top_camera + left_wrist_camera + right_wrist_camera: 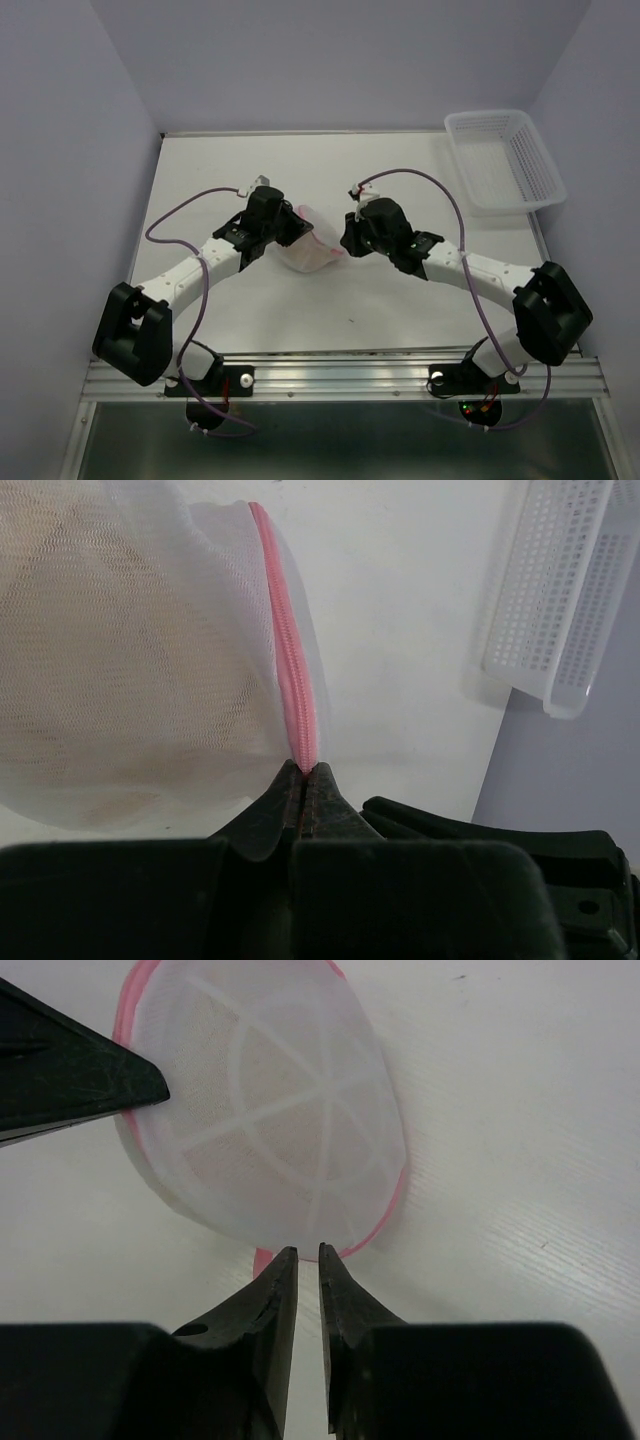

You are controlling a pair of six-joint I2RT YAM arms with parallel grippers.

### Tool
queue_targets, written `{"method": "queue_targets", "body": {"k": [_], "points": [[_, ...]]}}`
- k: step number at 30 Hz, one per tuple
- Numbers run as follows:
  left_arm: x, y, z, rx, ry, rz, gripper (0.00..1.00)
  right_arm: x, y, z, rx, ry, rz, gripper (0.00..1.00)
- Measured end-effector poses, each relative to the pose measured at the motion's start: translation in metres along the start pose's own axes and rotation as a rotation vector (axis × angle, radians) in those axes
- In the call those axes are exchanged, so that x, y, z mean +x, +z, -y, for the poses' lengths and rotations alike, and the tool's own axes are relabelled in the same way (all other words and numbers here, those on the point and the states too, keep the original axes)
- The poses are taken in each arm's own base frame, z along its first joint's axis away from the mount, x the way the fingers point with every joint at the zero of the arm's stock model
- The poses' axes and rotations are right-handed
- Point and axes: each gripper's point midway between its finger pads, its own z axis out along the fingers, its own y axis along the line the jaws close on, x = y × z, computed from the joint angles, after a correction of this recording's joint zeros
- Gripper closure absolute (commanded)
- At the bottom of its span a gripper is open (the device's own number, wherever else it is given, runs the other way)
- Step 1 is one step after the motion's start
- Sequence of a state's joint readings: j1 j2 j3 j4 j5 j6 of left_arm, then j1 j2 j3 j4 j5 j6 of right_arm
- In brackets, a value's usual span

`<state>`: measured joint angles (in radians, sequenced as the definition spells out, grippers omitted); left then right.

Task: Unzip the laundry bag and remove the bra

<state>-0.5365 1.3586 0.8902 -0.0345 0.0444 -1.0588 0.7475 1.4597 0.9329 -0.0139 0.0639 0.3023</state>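
STEP: pink tab [262,1258] at laundry bag [312,245] rim to be pinched by right jaws, now slightly spread and empty, then drawn along pink zipper [290,670] | HOLD: left jaws pressed together on zipper at bag's opposite edge; tension advised | CONTENTS: bra [270,1110] seen inside bag on desk [400,300]; basket [505,160] beyond bag, nothing seen inside

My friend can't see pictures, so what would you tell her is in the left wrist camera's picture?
The left gripper is shut, pinching the pink zipper at the edge of the white mesh laundry bag. Something pale beige shows faintly through the mesh. A white lattice basket sits at the upper right on the white table.
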Motion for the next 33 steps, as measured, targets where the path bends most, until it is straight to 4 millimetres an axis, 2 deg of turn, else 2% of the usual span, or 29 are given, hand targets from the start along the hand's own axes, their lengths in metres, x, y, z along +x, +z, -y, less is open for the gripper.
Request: {"method": "queue_targets", "body": {"k": [1,8,17,22,25,29,33], "points": [[0.000,0.000,0.000,-0.001,0.000,-0.001,1.00,0.002,0.002,-0.002,-0.011,-0.007,-0.010,0.74],[0.001,0.000,0.000,0.001,-0.001,-0.004,1.00,0.027,0.015,-0.009,-0.021,-0.059,-0.081,0.71],[0.001,0.000,0.000,0.001,-0.002,-0.004,1.00,0.035,0.015,-0.012,0.013,-0.097,-0.106,0.60],[0.001,0.000,0.000,0.001,-0.002,-0.003,1.00,0.036,0.018,-0.018,0.026,-0.116,-0.109,0.60],[0.000,0.000,0.000,0.000,-0.002,-0.003,1.00,0.033,0.024,-0.014,0.061,-0.116,-0.105,0.62],[0.000,0.000,0.000,0.001,-0.002,-0.002,1.00,0.029,0.031,-0.004,0.135,-0.093,-0.087,0.71],[-0.002,0.001,0.001,0.003,-0.002,0.006,1.00,0.022,0.034,0.004,0.203,-0.072,-0.060,0.71]]}}
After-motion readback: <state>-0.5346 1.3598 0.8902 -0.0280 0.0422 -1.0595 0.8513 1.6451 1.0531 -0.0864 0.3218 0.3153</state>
